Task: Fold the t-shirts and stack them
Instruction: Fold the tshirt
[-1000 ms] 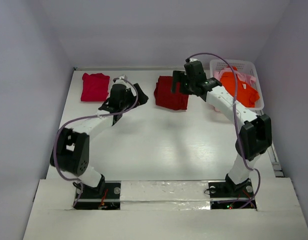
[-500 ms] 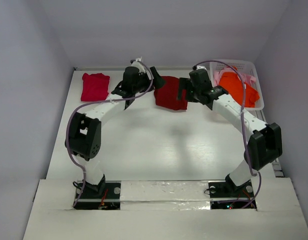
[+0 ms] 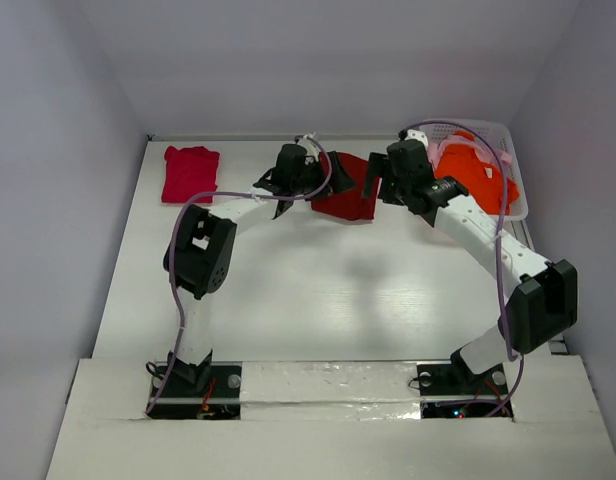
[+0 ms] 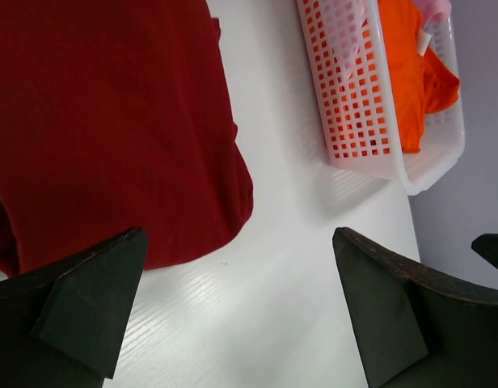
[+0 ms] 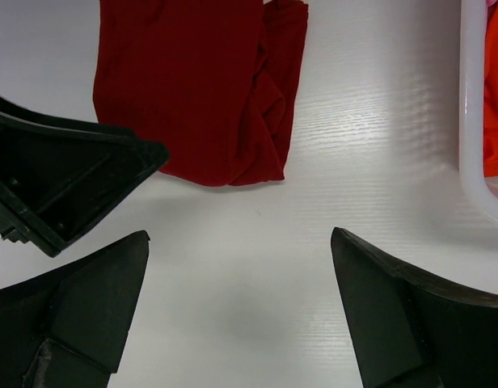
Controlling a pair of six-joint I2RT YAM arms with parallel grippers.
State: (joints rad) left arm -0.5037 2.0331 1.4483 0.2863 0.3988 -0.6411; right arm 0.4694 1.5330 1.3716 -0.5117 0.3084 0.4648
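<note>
A folded dark red t-shirt (image 3: 348, 200) lies at the back centre of the table. My left gripper (image 3: 331, 172) hovers open and empty over its left part; the left wrist view shows the shirt (image 4: 111, 121) under the left finger and bare table between the fingers (image 4: 241, 323). My right gripper (image 3: 374, 178) is open and empty at the shirt's right edge, above bare table (image 5: 241, 315), with the shirt (image 5: 200, 89) just ahead. A folded crimson-pink t-shirt (image 3: 190, 173) lies at the back left. An orange t-shirt (image 3: 480, 178) and a pale pink one (image 3: 440, 150) are in the basket.
The white lattice basket (image 3: 516, 205) stands at the back right, close to my right arm; it also shows in the left wrist view (image 4: 354, 121). My left gripper's black body (image 5: 63, 178) is close to the right one. Walls enclose the table on three sides.
My left arm has swung right, from near the crimson-pink shirt to over the dark red shirt. My right gripper has shifted slightly right at the shirt's right edge.
</note>
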